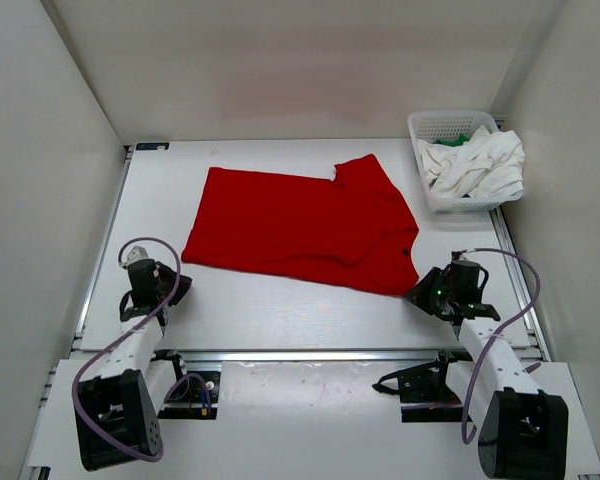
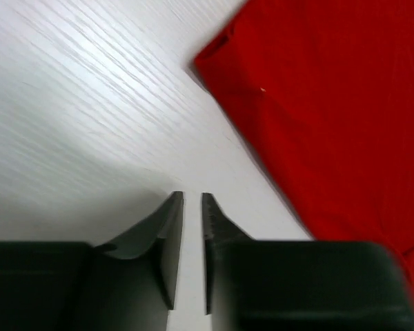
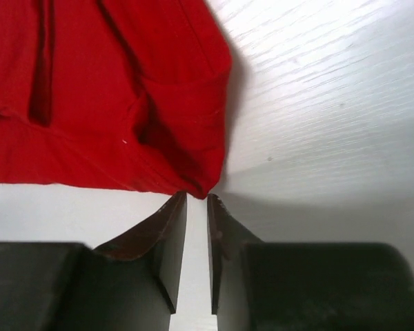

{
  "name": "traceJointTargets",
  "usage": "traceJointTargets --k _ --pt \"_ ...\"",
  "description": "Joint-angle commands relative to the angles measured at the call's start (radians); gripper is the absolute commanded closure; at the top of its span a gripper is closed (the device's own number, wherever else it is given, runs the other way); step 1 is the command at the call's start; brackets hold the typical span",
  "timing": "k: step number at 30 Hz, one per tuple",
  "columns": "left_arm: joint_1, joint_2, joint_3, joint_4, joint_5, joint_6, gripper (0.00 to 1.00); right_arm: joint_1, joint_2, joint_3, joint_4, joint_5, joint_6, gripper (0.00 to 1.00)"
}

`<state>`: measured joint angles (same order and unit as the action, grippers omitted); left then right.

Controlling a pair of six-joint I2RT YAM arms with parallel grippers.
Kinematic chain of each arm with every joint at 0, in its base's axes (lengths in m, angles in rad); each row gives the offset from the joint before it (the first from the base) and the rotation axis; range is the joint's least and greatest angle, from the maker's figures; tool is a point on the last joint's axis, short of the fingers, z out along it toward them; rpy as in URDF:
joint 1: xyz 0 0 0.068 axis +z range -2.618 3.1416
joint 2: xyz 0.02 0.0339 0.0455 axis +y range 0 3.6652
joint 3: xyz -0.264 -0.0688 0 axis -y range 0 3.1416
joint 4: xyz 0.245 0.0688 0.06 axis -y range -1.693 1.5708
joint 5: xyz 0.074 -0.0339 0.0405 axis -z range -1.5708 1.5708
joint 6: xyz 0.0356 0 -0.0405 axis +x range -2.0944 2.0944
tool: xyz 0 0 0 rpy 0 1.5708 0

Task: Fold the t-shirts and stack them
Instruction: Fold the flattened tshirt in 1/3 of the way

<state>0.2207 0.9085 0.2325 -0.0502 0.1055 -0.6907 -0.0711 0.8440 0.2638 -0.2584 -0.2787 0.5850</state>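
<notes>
While the red t-shirt (image 1: 300, 225) lies spread across the middle of the table (image 1: 280, 310) in the top view, you have the other 2 waiting far right. The white t-shirt (image 1: 480, 165) is heaped in the basket (image 1: 450, 116), with a scrap of the green t-shirt (image 1: 456, 141) showing beside it. Your left gripper (image 1: 180, 290) sits near the shirt's near-left corner but apart from it. Your right gripper (image 1: 417, 293) sits at the near-right corner.

From the left wrist, the left gripper (image 2: 192, 196) has its jaws parted by a narrow slit with nothing in it. The red t-shirt (image 2: 331, 124) lies off to the right, untouched.

From the right wrist, the right gripper (image 3: 196, 196) is likewise barely parted and empty. The corner of the red t-shirt (image 3: 110, 103) ends right at the fingertips; whether it touches them you cannot tell.

Expect light, limp cloth that sags when lifted and drags on the table. You would probably do best to take it by the 2 near corners, pinching every layer where the right end is doubled over, and lift both sides evenly.
</notes>
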Motion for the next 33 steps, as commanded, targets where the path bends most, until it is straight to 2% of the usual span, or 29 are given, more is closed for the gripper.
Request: traceJointTargets --k 1,3,5,6,9,11,16,17,19,21,23,24,26,28,33 --pt "-0.034 0.055 -0.028 0.112 0.035 -0.046 0.69 -0.029 -0.029 0.037 -0.022 -0.039 -0.001 0.81" --pt "-0.056 0.102 -0.013 0.153 0.013 -0.081 0.62 0.008 -0.034 0.074 -0.033 -0.005 -0.007 0.72" --pt "-0.08 0.189 0.03 0.18 0.014 -0.095 0.57 0.063 -0.016 0.136 -0.047 0.045 -0.028 0.69" --pt "-0.07 0.225 0.036 0.22 0.026 -0.114 0.52 0.124 -0.01 0.156 -0.042 0.061 -0.033 0.7" --pt "-0.073 0.285 0.063 0.268 0.022 -0.154 0.48 0.201 0.021 0.176 -0.002 0.067 -0.037 0.7" --pt "-0.09 0.346 0.097 0.288 0.002 -0.159 0.46 0.295 0.12 0.201 0.048 0.078 -0.042 0.72" --pt "-0.103 0.463 0.16 0.309 -0.012 -0.176 0.45 0.405 0.349 0.297 0.108 0.058 -0.079 0.75" --pt "-0.104 0.483 0.162 0.326 0.002 -0.184 0.47 0.425 0.39 0.333 0.11 0.061 -0.086 0.76" --pt "-0.103 0.501 0.15 0.355 -0.001 -0.196 0.65 0.473 0.438 0.348 0.146 0.096 -0.083 0.74" --pt "-0.095 0.524 0.162 0.358 0.0 -0.19 0.88 0.481 0.475 0.357 0.18 0.111 -0.074 0.73" --pt "-0.096 0.53 0.162 0.358 -0.003 -0.19 1.0 0.487 0.524 0.361 0.192 0.11 -0.07 0.77" --pt "-0.09 0.523 0.159 0.352 -0.003 -0.185 1.0 0.475 0.562 0.348 0.206 0.111 -0.076 0.84" --pt "-0.093 0.512 0.157 0.351 -0.01 -0.167 1.0 0.464 0.586 0.33 0.212 0.105 -0.079 0.88" --pt "-0.093 0.485 0.14 0.325 -0.027 -0.158 1.0 0.432 0.592 0.301 0.246 0.087 -0.068 0.99" --pt "-0.044 0.333 0.044 0.279 -0.018 -0.139 1.0 0.416 0.546 0.206 0.249 0.084 -0.066 1.0"
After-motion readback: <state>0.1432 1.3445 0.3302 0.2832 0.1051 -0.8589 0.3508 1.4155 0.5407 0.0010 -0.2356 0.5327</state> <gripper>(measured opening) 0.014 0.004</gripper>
